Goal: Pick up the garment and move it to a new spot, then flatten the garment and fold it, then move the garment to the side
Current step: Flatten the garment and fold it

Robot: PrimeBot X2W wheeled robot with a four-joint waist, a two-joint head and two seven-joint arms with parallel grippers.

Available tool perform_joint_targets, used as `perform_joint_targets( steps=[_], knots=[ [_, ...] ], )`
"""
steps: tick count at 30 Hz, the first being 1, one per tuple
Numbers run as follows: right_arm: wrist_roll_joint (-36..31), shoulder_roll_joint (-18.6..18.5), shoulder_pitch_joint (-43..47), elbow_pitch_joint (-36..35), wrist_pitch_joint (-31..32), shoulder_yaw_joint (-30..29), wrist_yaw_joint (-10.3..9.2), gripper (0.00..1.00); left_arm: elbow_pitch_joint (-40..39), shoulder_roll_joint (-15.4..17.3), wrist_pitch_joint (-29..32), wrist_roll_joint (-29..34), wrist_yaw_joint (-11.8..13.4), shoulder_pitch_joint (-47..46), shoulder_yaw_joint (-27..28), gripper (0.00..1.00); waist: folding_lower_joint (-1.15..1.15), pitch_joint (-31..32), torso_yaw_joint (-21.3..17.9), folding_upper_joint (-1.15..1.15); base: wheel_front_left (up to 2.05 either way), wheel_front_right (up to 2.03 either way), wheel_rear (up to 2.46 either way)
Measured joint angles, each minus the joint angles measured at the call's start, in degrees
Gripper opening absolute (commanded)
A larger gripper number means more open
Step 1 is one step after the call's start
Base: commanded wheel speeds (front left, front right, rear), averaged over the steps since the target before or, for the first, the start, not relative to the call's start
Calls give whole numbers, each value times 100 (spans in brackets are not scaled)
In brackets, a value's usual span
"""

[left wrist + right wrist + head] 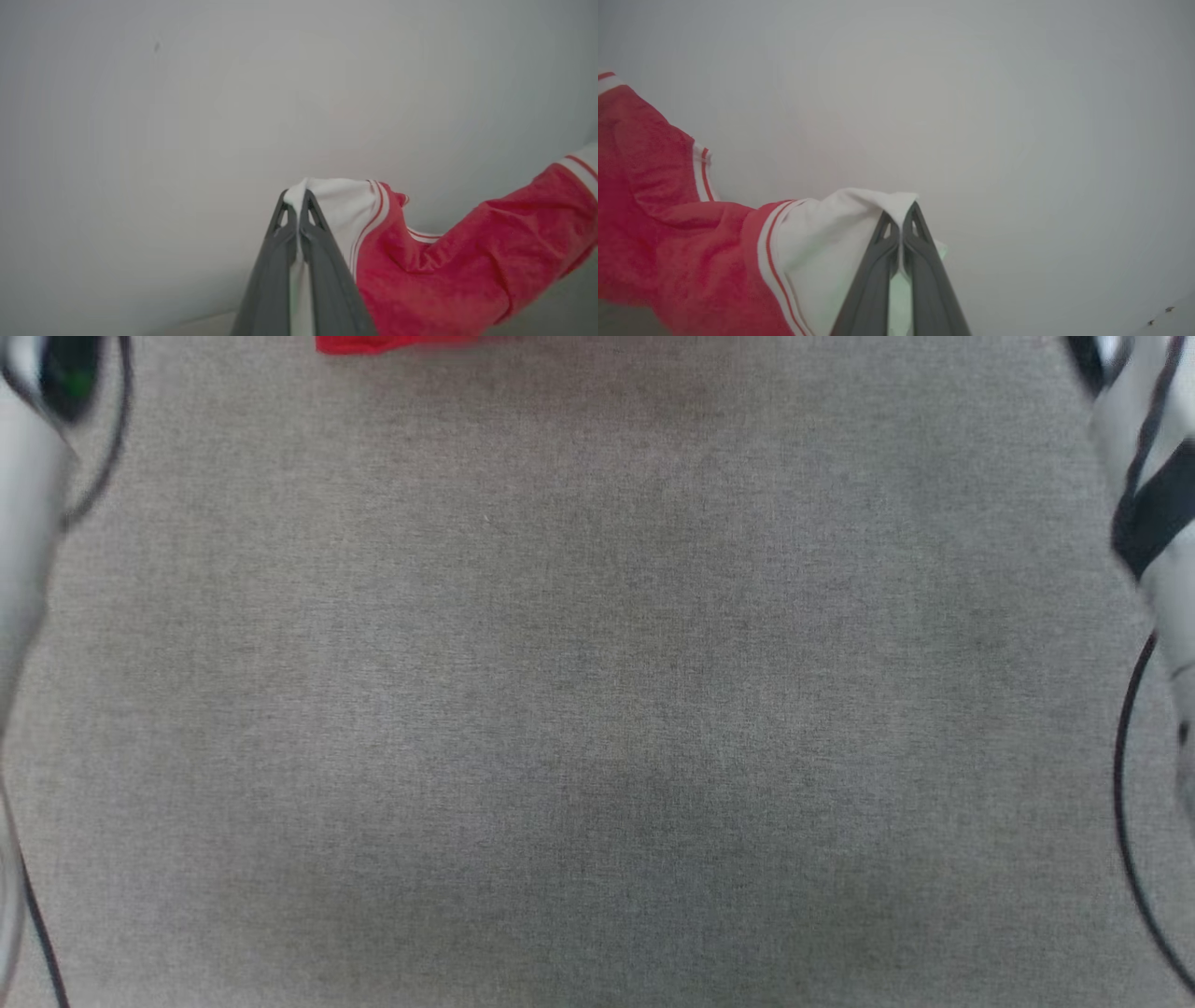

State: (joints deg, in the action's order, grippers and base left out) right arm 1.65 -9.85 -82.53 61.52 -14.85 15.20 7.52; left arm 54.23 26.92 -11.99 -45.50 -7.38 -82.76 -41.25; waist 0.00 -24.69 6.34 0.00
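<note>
The left end effector [297,198] is clamped on the garment [444,275]. Its two dark fingers [322,261] are pressed together, with a fold of white sleeve cloth pinched between them and showing just past the tips. From that pinch the white sleeve runs into red-and-white striped trim, and then into the red body of the jersey, which stretches away to the right of the left wrist view.

The right end effector [901,215] is likewise clamped on the garment [691,261], jaws together on a bunched white sleeve. Here too the white cloth meets striped trim, and the red body spreads off to the left of the right wrist view. Behind the jersey in both wrist views is a plain pale wall [1017,116].

In the head view the garment [392,343] shows as a thin red strip at the top edge, left of centre. Whether it touches the grey woven surface [597,709] below cannot be told. The blurred pale left forearm [23,523] and right forearm [1153,457] stand at the side edges, each with a thin black cable [1120,784] trailing beside it.
</note>
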Motion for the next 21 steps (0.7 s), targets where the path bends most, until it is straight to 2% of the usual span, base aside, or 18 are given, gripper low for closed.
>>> perform_joint_targets(
  steps=[4,9,11,14,19,21],
  knots=[
    [655,78,499,202,192,413,-1,0,-96,112,470,-419,0,547,-353,0,0,158,4,0,0,0,0],
    [1581,56,1324,-181,642,1156,0,0,-734,349,1151,-1165,0,1344,-727,0,0,448,-8,0,0,0,0],
    [2027,-114,1712,-576,836,1497,0,0,-1025,510,1374,-1469,-1,1666,-822,0,0,582,-17,0,0,0,0],
    [2531,-558,2290,-1294,1126,1993,-1,0,-1590,838,1695,-1907,-1,2206,-936,0,0,785,-38,0,0,0,0],
    [3122,-1381,3239,-2569,1477,2381,-1,0,-2626,1505,2041,-2309,7,3224,-1137,0,0,1111,-99,0,0,0,0],
    [3214,-1717,3647,-3099,1610,2499,-1,0,-3137,1766,2101,-2406,125,3651,-1178,0,0,1234,-115,0,0,0,0]
  ],
)
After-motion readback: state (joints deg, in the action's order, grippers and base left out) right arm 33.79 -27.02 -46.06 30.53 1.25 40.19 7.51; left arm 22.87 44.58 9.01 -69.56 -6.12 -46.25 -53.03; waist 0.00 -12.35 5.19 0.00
